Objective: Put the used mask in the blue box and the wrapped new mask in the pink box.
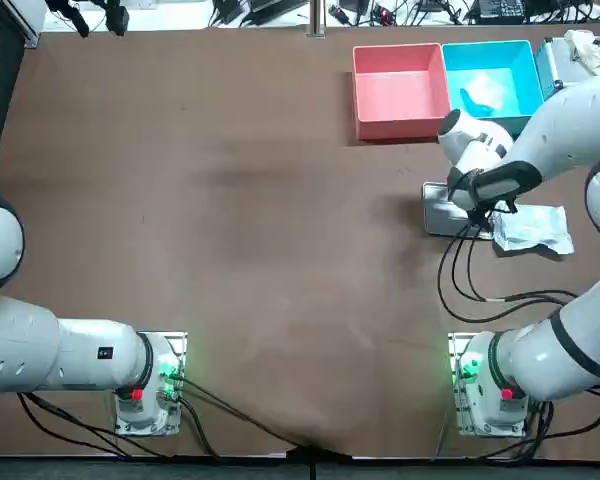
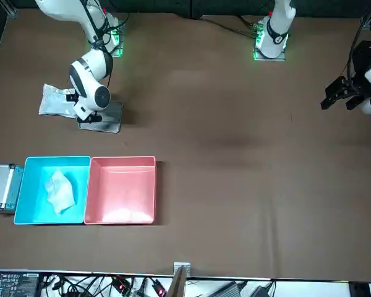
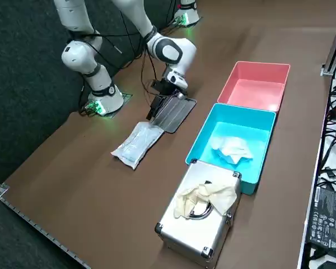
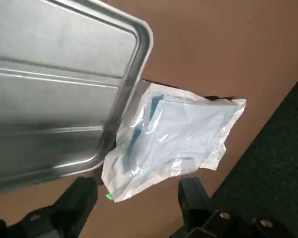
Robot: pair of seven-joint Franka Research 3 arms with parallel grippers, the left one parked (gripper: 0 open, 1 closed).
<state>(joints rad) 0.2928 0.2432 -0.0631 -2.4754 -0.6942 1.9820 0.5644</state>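
Right gripper (image 4: 136, 192) open, holding nothing, over one end of the clear-wrapped pale-blue new mask (image 4: 175, 138). Mask lies flat against the rim of the silver metal tray (image 4: 49, 89). Crumpled white used mask (image 1: 483, 92) is in the blue plastic box (image 1: 488, 47), beyond the tray.

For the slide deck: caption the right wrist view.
Open right hand above the wrapped new mask at the edge of the metal tray.

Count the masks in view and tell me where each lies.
2. The used mask lies in the blue box; the wrapped mask lies on the table at the metal tray's edge, below the open right claw.
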